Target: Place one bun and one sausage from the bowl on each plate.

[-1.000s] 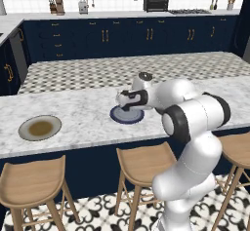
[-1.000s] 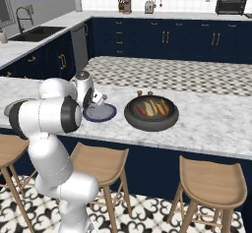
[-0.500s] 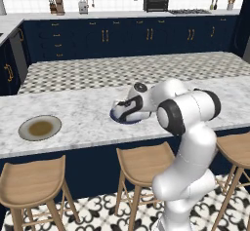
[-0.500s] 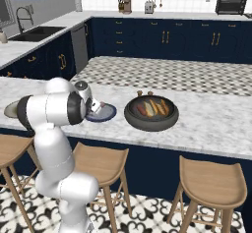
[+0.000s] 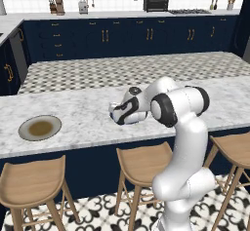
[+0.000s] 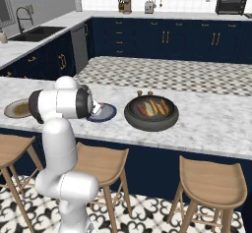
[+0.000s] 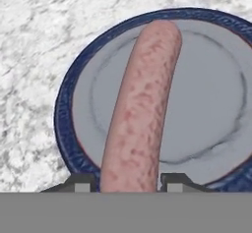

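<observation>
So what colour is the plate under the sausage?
Dark blue rim, grey-blue centre plate, clearest in the hand view.

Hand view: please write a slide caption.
Gripper holds a sausage over the blue plate.

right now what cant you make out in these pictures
- Blue plate: right rim cut by the hand view's edge; in the left base view the arm covers it.
- Sausage: whether it touches the plate cannot be told.
- Bowl: in the right base view, contents too small to count.
</observation>
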